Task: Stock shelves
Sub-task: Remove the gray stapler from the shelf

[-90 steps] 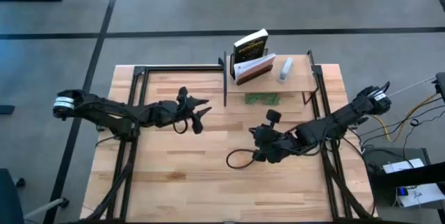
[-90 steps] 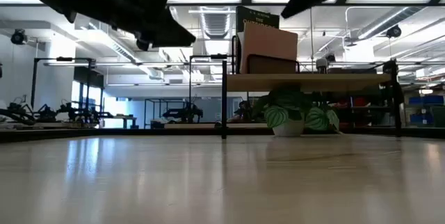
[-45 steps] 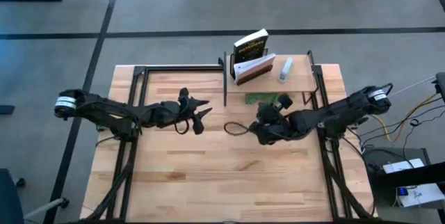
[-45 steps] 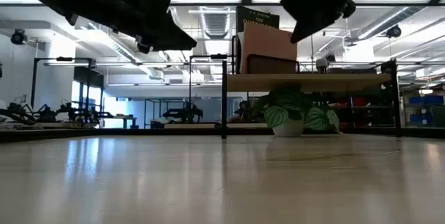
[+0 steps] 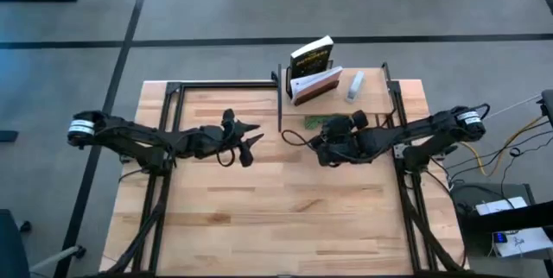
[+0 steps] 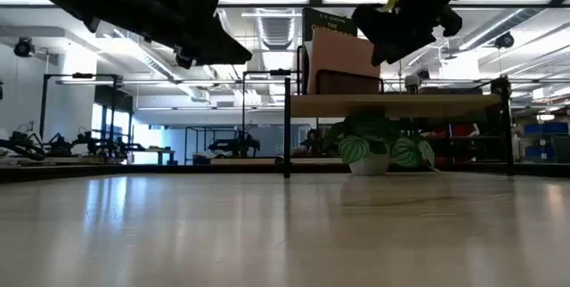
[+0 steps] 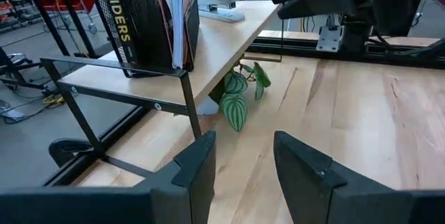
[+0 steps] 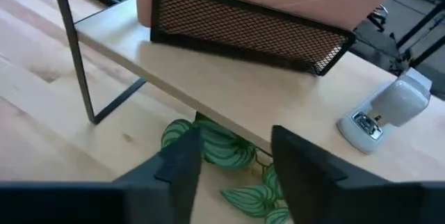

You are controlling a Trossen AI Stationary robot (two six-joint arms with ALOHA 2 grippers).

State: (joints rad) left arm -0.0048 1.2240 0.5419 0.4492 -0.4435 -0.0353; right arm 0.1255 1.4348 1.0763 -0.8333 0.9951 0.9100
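Left gripper [image 5: 248,142] hovers empty mid-table with fingers spread; right gripper [image 5: 320,146] hangs spread and empty just before the shelf [image 5: 371,105].

The shelf stands at the table's [image 5: 216,226] far right edge, carrying a wire rack [image 8: 243,26] of books [image 5: 313,69] and a stapler [image 5: 355,85], with a plant [image 6: 378,149] beneath it. Likely risk: the right gripper, so near the board's front edge, could clip it or crush the leaves if it drops. The plant's pot is mostly hidden from above, and nothing left to stock is visible.
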